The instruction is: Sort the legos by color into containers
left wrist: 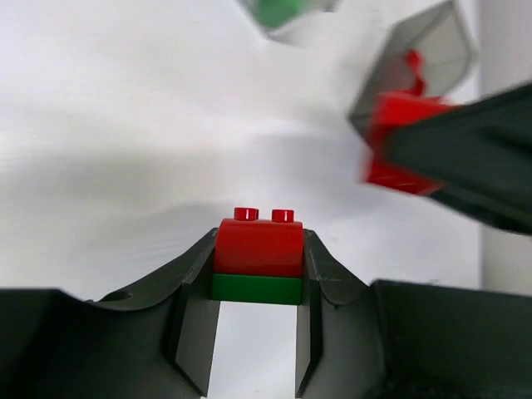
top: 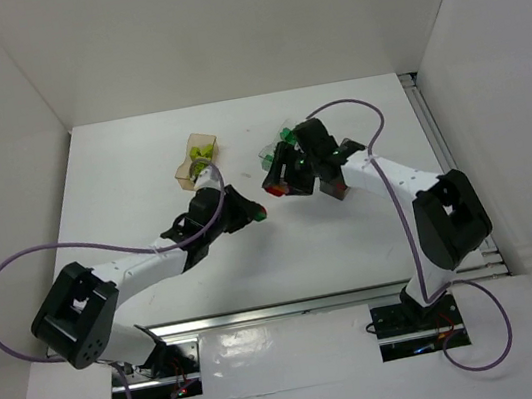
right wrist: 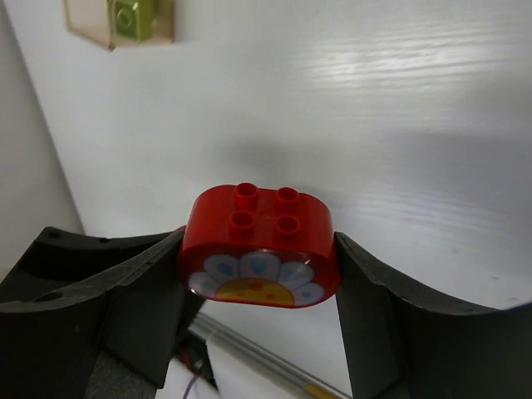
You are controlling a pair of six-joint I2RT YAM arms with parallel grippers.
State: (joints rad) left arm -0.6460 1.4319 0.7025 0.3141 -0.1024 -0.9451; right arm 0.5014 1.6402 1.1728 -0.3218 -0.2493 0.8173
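Left wrist view: L gripper (top: 253,212) has its jaws closed on a 2-piece stack, red brick (left wrist: 258,245) sat on a green brick (left wrist: 256,288), about mid-counter (top: 131,180). R gripper (top: 276,184) is clamped on a rounded red brick (right wrist: 258,233) w/ a flower print on its side, just beside the L gripper. Smoky grey tub (left wrist: 440,41) w/ a red piece (left wrist: 413,62) inside sits right behind the R fingers, toward the right edge. Amber tub (top: 186,175) w/ lime bricks (top: 200,154) is nr the far edge, left of centre. Clear tub (top: 272,151) w/ something green is nr the far edge, centre.

Step in hand, I'd say: rounded red brick into the grey tub. Centre it over the tub mouth before opening, release low so it doesn't bounce out, and keep fingers off the tub wall since it prob slides easily. Arms are v. close, so L shd hold clear: collision risk. L's stack is mixed colour and prob needs splitting before binning.
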